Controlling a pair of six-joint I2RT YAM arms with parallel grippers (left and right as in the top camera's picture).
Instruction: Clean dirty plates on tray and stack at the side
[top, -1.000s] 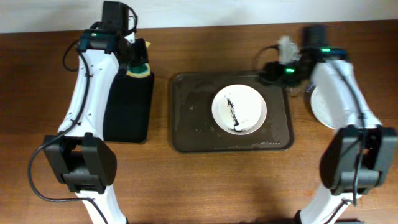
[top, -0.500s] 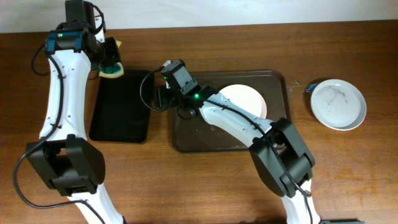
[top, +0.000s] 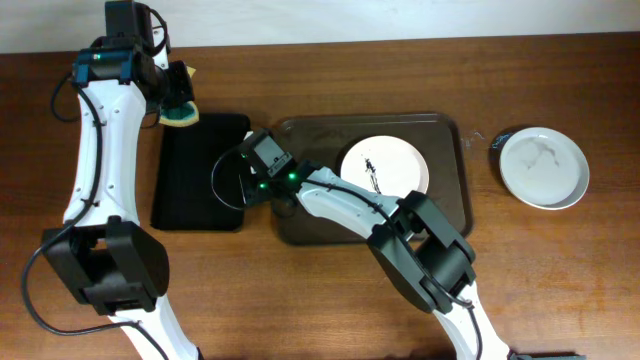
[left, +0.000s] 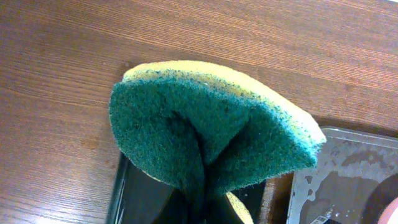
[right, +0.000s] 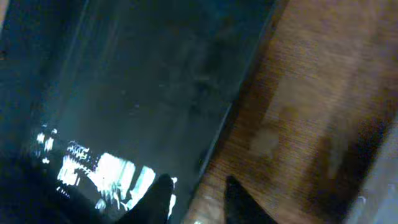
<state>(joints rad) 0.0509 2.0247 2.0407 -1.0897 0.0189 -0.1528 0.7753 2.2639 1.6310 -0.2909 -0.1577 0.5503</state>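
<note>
L gripper (top: 180, 100) clamped on sponge (left: 211, 130), far-left; R arm stretched across, R gripper (right: 199, 196) fingers slightly apart.

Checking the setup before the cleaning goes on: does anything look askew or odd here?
Yes. The black tray sits slightly askew beside the tray, its top leaning right. The right gripper seems to straddle its right rim, away from the streaked plate.

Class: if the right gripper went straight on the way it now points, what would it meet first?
Probably the rim of the black tray, which lies just ahead of the right gripper's fingertips; depth is unclear, so the table beside it could come first.
</note>
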